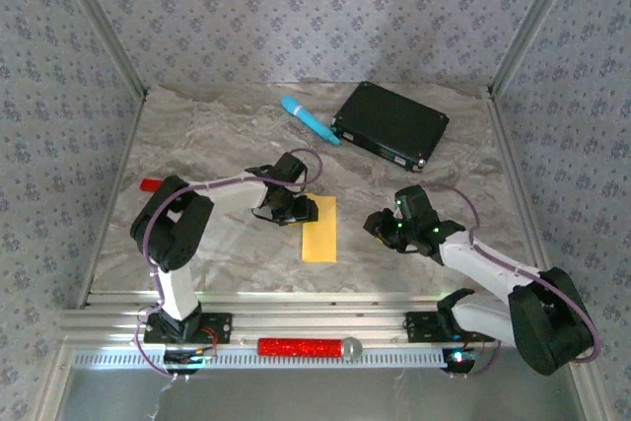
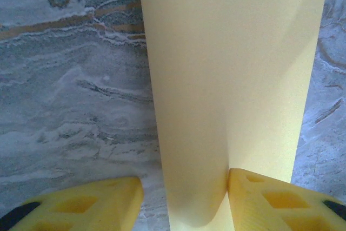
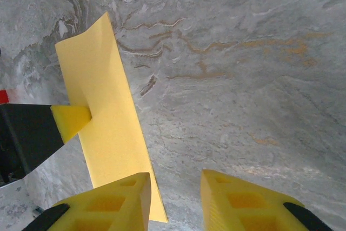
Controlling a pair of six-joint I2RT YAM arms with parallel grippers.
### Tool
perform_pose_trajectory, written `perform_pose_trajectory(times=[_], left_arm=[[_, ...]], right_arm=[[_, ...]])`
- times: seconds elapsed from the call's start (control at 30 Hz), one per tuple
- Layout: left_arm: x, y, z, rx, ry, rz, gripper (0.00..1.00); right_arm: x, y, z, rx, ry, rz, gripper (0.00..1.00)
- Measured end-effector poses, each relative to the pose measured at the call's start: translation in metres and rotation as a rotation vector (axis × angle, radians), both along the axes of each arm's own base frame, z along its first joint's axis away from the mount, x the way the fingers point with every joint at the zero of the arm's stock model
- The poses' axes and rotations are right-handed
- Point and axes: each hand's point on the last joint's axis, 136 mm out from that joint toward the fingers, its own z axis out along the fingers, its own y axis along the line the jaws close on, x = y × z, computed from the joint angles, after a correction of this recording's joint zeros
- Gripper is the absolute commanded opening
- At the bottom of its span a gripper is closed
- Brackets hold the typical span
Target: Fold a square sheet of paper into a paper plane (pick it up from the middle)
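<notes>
Left fingers (image 2: 259,198), open, press one tip on the folded square sheet of paper (image 1: 319,234), likely flattening it; right fingers (image 3: 238,198) hover open, empty.

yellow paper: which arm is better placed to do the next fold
Left, probably. The left gripper straddles the folded sheet's raised flap, jaws open, one finger touching it. The right gripper is off to the sheet's right, open and empty.
</notes>
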Motion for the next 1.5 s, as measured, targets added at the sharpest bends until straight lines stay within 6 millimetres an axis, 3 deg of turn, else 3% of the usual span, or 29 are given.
perform_pose_trajectory(times=[0.33,0.53,0.8,1.13,1.33,1.5], left_arm=[[0.000,0.000,0.000,0.000,0.001,0.000,0.50],[0.000,0.000,0.000,0.000,0.000,0.000,0.50],[0.000,0.000,0.000,0.000,0.002,0.004,0.50],[0.000,0.000,-0.001,0.001,0.004,0.007,0.50],[0.000,0.000,-0.001,0.000,0.004,0.007,0.50],[0.000,0.000,-0.001,-0.001,0.003,0.008,0.50]], right_arm=[[0.000,0.011,-0.002,-0.008,0.011,0.040,0.28],[0.002,0.026,-0.005,-0.007,0.022,0.091,0.16],[0.016,0.065,-0.012,0.015,0.048,0.183,0.01],[0.033,0.105,-0.024,0.014,0.083,0.262,0.00],[0.029,0.109,-0.044,-0.001,0.136,0.279,0.00],[0.028,0.110,-0.047,0.003,0.142,0.286,0.00]])
